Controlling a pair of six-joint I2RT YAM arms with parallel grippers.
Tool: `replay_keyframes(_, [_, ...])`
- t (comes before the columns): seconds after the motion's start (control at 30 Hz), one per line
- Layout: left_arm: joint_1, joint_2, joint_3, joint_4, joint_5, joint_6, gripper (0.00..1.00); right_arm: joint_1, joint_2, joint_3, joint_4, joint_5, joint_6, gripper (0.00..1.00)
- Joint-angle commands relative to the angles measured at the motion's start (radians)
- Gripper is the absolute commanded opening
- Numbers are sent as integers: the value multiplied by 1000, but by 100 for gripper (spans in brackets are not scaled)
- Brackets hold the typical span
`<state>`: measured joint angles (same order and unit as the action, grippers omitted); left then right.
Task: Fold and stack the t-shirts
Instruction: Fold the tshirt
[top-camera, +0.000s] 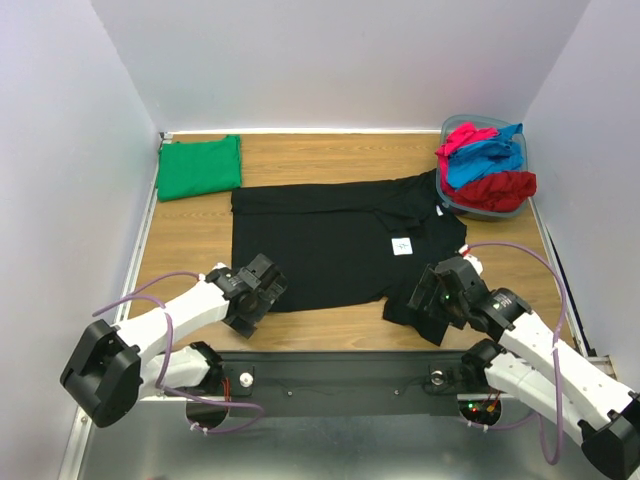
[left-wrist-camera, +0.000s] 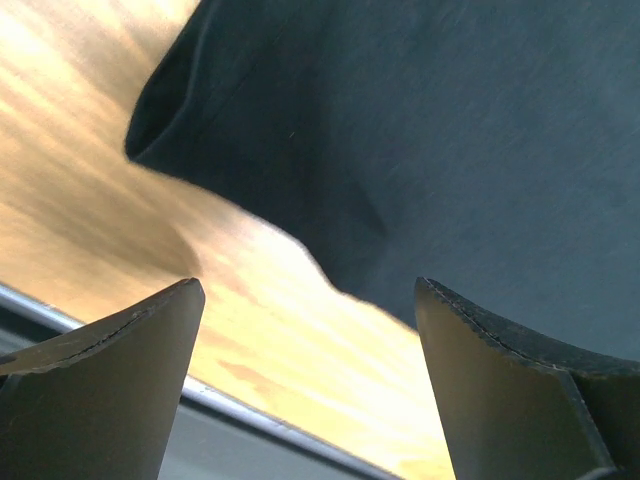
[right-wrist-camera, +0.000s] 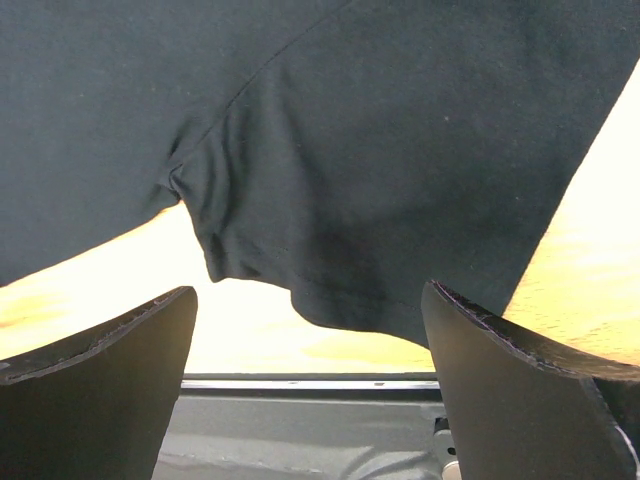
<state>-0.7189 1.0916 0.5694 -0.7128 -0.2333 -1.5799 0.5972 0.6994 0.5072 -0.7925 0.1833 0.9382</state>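
Note:
The black t-shirt lies spread on the wooden table, its small white label facing up. My left gripper is open and empty at the shirt's near left corner. My right gripper is open and empty over the near right sleeve. A folded green t-shirt lies at the back left. Red, blue and pink t-shirts are piled in the tub.
The grey-blue plastic tub stands at the back right corner. White walls close in the left, back and right. A metal rail runs along the table's near edge, also showing in the right wrist view.

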Motion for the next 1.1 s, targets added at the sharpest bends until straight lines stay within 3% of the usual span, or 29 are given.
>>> replay_keyframes(0.0, [30,14,-28,41,-46,-60,98,6,-17,-2,47,7,-3,100])
replay_keyframes(0.2, [130,96,-25,65,-49,-40,96,6,-15,-16,61,4,-2,100])
replay_keyframes(0.3, [173,97,-31,76,-78,-57,88,6,-6,-24,67,2,-4,100])
replay_keyframes(0.53, [260,88,-71,142,-92,-3,42,6,9,-32,70,16,4,100])
replay_keyframes(0.67, [280,83,-74,136,-101,21,24,6,31,-36,70,27,8,100])
replay_keyframes(0.7, [283,79,-75,131,-104,27,12,6,31,-36,68,28,8,100])
replay_keyframes(0.77, [289,64,-74,112,-103,32,0,6,31,-26,56,28,13,100])
replay_keyframes(1.07, [294,-56,-83,101,-123,67,0,15,69,13,-108,1,59,100])
